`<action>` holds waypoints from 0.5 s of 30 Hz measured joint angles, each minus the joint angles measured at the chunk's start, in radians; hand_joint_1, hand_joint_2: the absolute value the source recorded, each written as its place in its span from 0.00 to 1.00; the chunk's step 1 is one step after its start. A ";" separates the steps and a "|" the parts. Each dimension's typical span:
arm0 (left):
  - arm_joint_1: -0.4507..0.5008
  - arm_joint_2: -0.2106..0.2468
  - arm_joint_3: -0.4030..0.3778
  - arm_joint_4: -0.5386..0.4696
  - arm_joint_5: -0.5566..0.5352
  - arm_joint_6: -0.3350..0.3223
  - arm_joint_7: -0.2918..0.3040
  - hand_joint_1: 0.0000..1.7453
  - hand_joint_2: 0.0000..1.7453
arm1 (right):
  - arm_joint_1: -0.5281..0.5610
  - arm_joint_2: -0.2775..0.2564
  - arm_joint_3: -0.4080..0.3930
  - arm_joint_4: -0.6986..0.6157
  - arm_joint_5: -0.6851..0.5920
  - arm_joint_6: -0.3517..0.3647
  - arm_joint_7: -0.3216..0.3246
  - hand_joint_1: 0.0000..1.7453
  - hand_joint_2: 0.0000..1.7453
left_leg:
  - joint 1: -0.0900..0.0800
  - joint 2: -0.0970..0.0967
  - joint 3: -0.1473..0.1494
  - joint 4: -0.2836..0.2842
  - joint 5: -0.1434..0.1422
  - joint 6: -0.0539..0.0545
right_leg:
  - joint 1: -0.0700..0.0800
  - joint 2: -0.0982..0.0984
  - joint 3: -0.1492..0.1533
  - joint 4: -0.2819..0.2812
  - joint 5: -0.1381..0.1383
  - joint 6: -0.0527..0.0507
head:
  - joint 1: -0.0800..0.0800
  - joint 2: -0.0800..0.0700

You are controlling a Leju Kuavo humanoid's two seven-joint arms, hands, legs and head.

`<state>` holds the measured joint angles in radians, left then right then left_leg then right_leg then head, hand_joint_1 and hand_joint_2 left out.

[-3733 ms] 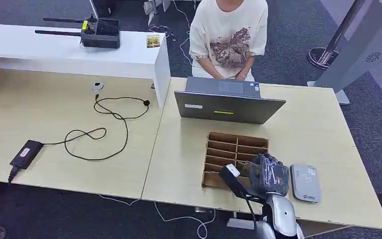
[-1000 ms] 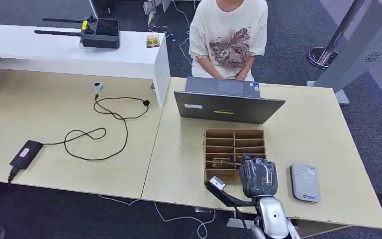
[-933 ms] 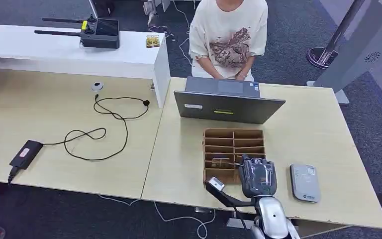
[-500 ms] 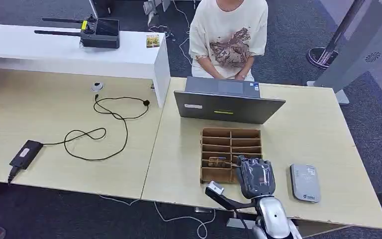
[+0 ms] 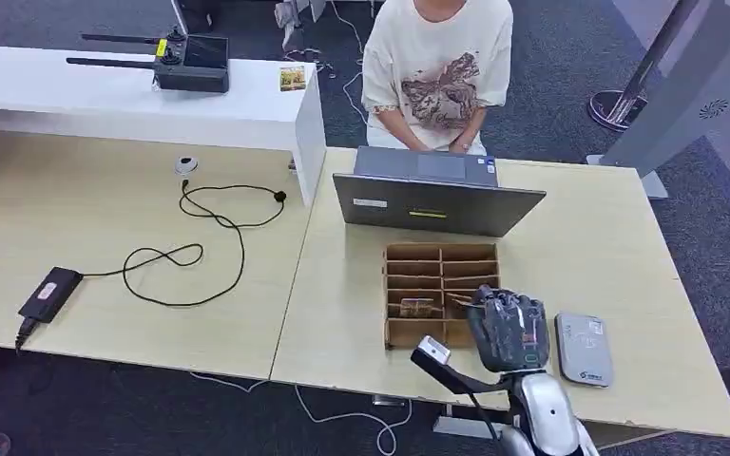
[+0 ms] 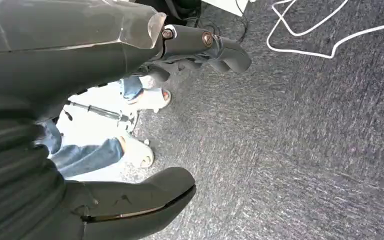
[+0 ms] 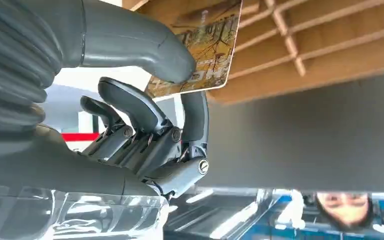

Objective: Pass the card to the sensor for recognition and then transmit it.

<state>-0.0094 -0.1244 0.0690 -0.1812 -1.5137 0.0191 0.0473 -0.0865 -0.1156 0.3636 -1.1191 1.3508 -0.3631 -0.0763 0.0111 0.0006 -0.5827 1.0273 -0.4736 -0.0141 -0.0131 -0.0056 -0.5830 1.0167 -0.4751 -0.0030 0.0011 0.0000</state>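
Right hand [image 7: 145, 125] pinching card [image 7: 205, 50], above divided box [image 5: 440, 285]

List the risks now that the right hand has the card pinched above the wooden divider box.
The brown printed card is held only by an edge between the right hand's thumb and a finger, so it might slip. It hangs close to the compartmented wooden box, whose dividers could snag it on the way to the flat grey sensor pad.

Head high, downward; right wrist close, left on floor; tray [image 5: 440, 275] shared by head and right wrist.
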 joint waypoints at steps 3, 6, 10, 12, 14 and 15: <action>0.000 0.001 0.000 0.000 0.000 0.001 -0.003 0.00 1.00 | 0.018 -0.010 -0.019 -0.056 -0.008 -0.006 0.001 1.00 1.00 | 0.000 0.000 0.000 0.000 0.000 0.000 | 0.000 0.000 0.000 0.000 0.000 0.000 | 0.000 0.000; 0.000 0.001 0.000 0.000 0.000 0.001 -0.003 0.00 1.00 | 0.032 -0.015 -0.035 -0.111 -0.007 -0.005 0.002 1.00 1.00 | 0.000 0.000 0.000 0.000 0.000 0.000 | 0.000 0.000 0.000 0.000 0.000 0.000 | 0.000 0.000; 0.000 0.002 0.000 0.000 0.000 0.001 -0.003 0.00 1.00 | 0.046 -0.015 -0.052 -0.173 0.003 0.005 -0.001 1.00 1.00 | 0.000 0.000 0.000 0.000 0.000 0.000 | 0.000 0.000 0.000 0.000 0.000 0.000 | 0.000 0.000; 0.000 0.002 0.000 0.000 0.000 0.001 -0.003 0.00 1.00 | 0.050 -0.015 -0.061 -0.198 0.010 0.010 -0.006 1.00 1.00 | 0.000 0.000 0.000 0.000 0.000 0.000 | 0.000 0.000 0.000 0.000 0.000 0.000 | 0.000 0.000; 0.000 0.003 0.000 0.000 0.000 0.001 -0.003 0.00 1.00 | 0.053 -0.016 -0.066 -0.217 0.014 0.013 -0.009 1.00 1.00 | 0.000 0.000 0.000 0.000 0.000 0.000 | 0.000 0.000 0.000 0.000 0.000 0.000 | 0.000 0.000; 0.000 0.003 0.000 0.000 0.000 0.001 -0.003 0.00 1.00 | 0.054 -0.016 -0.067 -0.225 0.016 0.016 -0.010 1.00 1.00 | 0.000 0.000 0.000 0.000 0.000 0.000 | 0.000 0.000 0.000 0.000 0.000 0.000 | 0.000 0.000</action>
<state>-0.0095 -0.1209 0.0690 -0.1812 -1.5137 0.0202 0.0443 -0.0320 -0.1312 0.2964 -1.3442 1.3668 -0.3475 -0.0866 0.0111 0.0006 -0.5826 1.0273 -0.4736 -0.0142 -0.0131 -0.0055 -0.5831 1.0168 -0.4751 -0.0030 0.0011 0.0000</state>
